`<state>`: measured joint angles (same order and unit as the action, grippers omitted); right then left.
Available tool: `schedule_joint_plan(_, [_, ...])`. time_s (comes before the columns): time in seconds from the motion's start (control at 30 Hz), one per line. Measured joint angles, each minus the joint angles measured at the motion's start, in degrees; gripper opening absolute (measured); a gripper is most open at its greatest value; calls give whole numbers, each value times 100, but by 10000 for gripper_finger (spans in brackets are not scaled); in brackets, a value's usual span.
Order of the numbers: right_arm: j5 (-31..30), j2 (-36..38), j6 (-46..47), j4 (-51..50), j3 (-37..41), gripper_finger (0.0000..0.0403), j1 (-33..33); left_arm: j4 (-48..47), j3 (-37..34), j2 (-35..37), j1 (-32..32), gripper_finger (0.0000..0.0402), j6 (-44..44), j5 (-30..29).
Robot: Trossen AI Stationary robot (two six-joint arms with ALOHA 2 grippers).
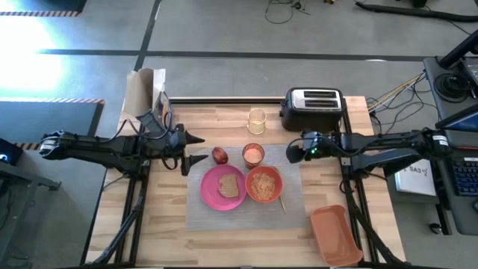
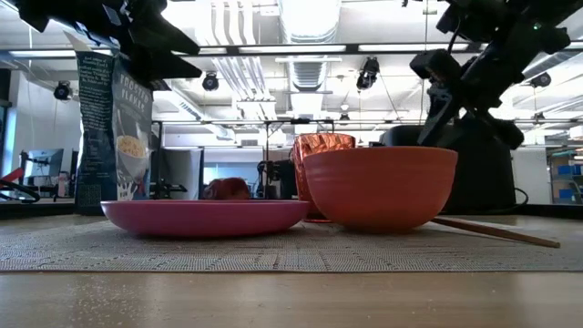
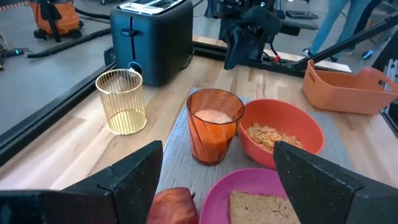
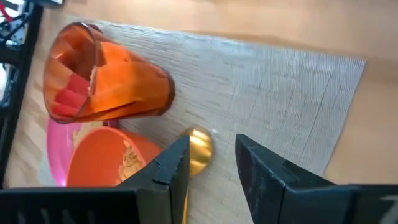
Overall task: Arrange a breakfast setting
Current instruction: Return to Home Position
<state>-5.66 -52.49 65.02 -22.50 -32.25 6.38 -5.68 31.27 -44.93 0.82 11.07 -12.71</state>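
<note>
A grey placemat [image 1: 295,196] lies mid-table. On it stand a pink plate [image 1: 213,196] with a toast slice [image 1: 228,184], an orange bowl [image 1: 264,184] of cereal, an orange cup [image 1: 253,155] and a red apple [image 1: 219,155]. A gold metal spoon [image 1: 282,203] lies right of the bowl. My left gripper [image 1: 197,149] is open and empty, just left of the apple [image 3: 174,206]. My right gripper [image 1: 291,152] hovers over the mat's far right part, right of the cup [image 4: 106,81]. Its fingers [image 4: 211,168] are a little apart and empty.
A black-and-silver toaster [image 1: 312,108] and a pale wire cup [image 1: 257,119] stand at the far edge. A cereal bag [image 1: 142,93] stands at the far left. An orange tray [image 1: 336,235] sits at the near right corner. Bare wood shows near the front edge.
</note>
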Motion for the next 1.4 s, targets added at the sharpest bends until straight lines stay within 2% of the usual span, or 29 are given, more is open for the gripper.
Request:
schedule_joint_plan(0.1, [-192,143,-595,33,0,119,85,73,-2,0,15,291,-14,-1])
schedule_joint_plan(0.27, [-821,488,-2092,332,0,117,119,20,-2,2,26,291,-258,156])
schedule_joint_plan(0.43, [-939,714,-3606,927,76,116,117,-265,-7,-2,143,291,-203,429])
schedule_joint_plan(0.6, [-921,715,-4757,1950,406,117,117,194,-147,-2,357,291,-254,431])
schedule_joint_plan(0.7, [-917,710,-4835,2731,779,118,117,715,-441,-1,442,291,-233,437])
schedule_joint_plan(0.83, [-801,701,-4860,4254,1451,114,117,1163,-784,97,437,291,8,439])
schedule_joint_plan(1.0, [-740,656,-4662,5822,2332,105,115,1362,-967,286,437,291,-3,440])
schedule_joint_plan(1.23, [-742,660,-4435,6696,3037,94,115,1369,-1198,319,433,291,-654,422])
schedule_joint_plan(1.4, [-744,658,-4551,6681,3156,93,115,1434,-1335,283,433,291,-522,415])
